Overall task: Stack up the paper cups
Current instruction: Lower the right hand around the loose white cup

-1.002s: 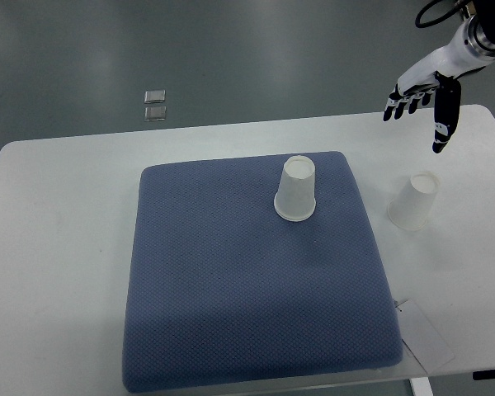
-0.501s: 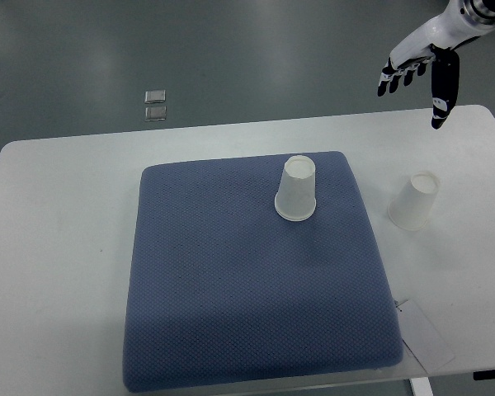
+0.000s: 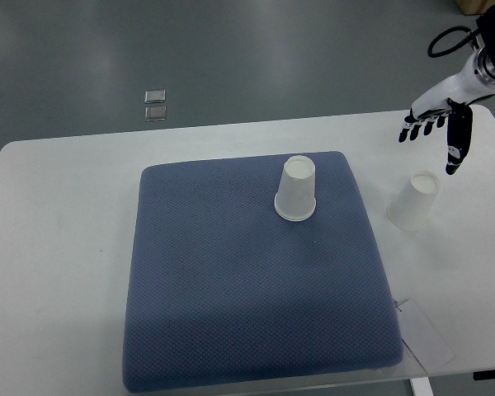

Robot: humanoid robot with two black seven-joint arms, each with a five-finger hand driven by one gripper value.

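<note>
Two white paper cups stand upside down. One cup (image 3: 296, 189) is on the blue mat (image 3: 247, 280), near its far right part. The other cup (image 3: 415, 200) is on the white table (image 3: 66, 214), to the right of the mat. My right hand (image 3: 440, 132) hangs in the air above and just behind the table cup, fingers spread and empty. The left arm does not show.
A clear sheet or label (image 3: 425, 334) lies at the table's near right corner beside the mat. Two small square plates (image 3: 155, 104) lie on the grey floor beyond the table.
My right hand first rose and moved away over the table's far edge, then came back down and to the right, closer to the table cup. The cups have not moved.
</note>
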